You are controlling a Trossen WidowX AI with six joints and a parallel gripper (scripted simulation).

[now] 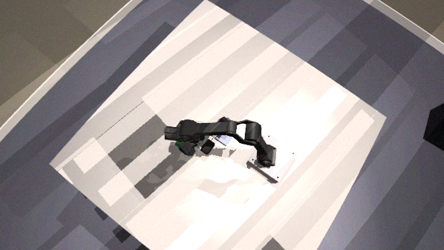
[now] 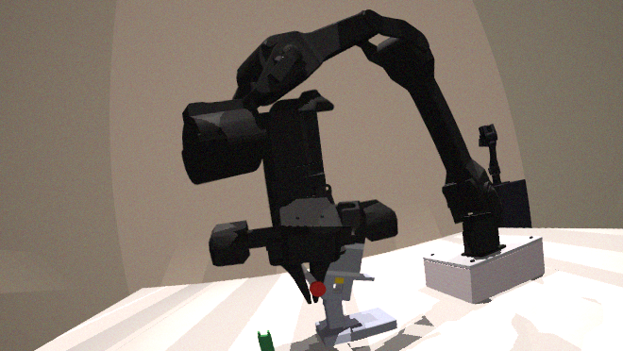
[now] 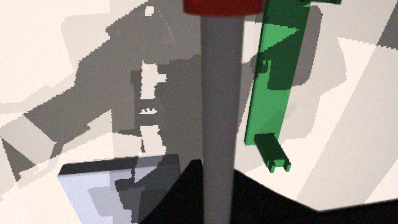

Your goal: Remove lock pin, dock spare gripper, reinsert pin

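My gripper [image 2: 308,285] [image 1: 187,148] points down and is shut on the lock pin, a grey shaft [image 3: 218,120] with a red head [image 2: 317,289] [image 3: 222,5]. It holds the pin above the table, just left of the grey mount [image 2: 336,307]. The mount has a small yellow mark [image 2: 339,280] and a pale blue base plate [image 2: 375,322] [image 1: 223,138] [image 3: 95,185]. A black block sits at the mount's top; in the exterior view my gripper hides it. A long green part with a forked end [image 3: 274,90] [image 2: 265,341] [image 1: 177,144] lies on the table below the pin.
The arm's white base block [image 2: 481,274] [image 1: 280,164] stands at the right, with a small black stand [image 2: 488,137] behind it. A black box [image 1: 435,128] sits off the mat at the far right. The striped mat's edges lie well away.
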